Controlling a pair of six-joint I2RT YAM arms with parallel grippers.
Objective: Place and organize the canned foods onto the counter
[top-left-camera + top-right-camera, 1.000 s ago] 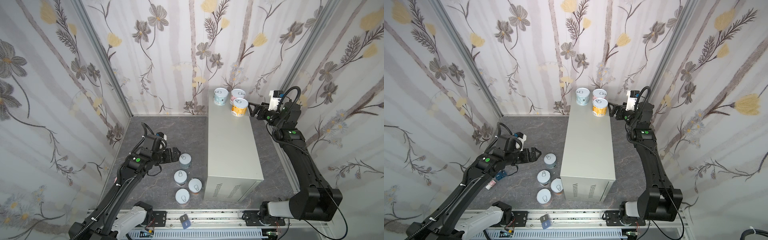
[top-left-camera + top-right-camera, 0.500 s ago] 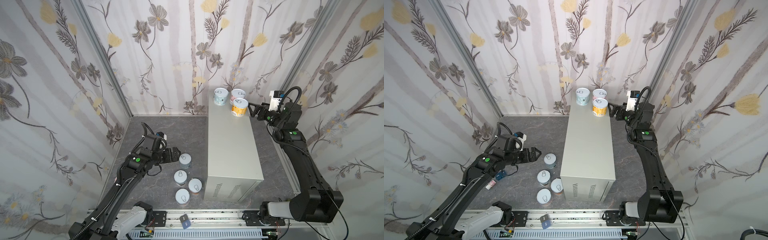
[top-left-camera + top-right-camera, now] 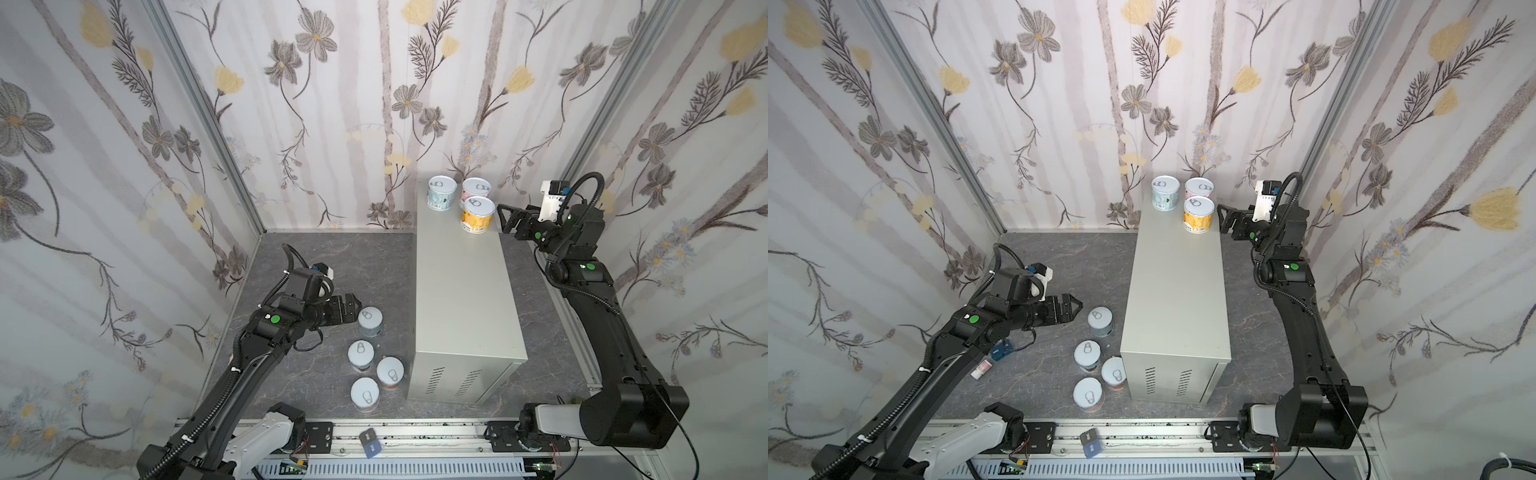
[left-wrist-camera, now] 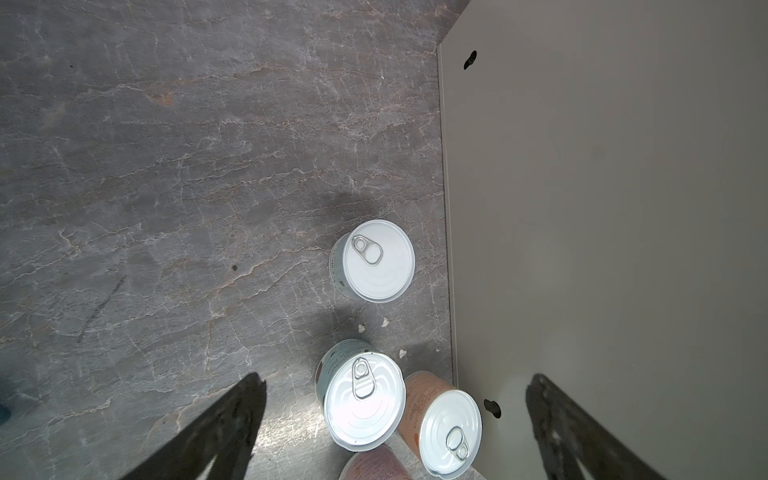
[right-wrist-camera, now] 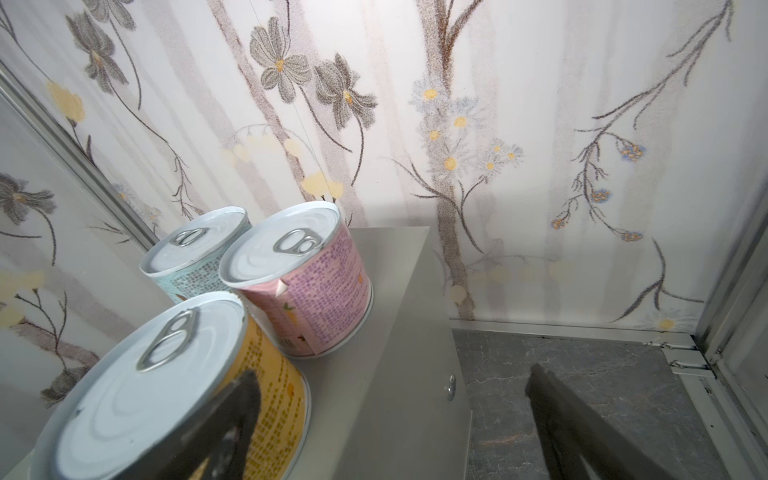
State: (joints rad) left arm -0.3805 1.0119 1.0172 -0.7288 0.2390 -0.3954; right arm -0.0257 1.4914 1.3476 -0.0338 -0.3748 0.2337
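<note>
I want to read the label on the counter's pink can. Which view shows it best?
The right wrist view: the pink can is close, printed side facing the camera. Both top views show mainly its lid, the orange can hiding most of its side. The left wrist view misses it.

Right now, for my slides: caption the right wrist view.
Orange can, pink can, blue can together on the counter; right gripper jaws open.

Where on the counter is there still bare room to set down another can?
The counter is bare from the orange can forward to its vented near end. The far end by the wall is crowded: blue can, pink can and orange can stand close together.
</note>
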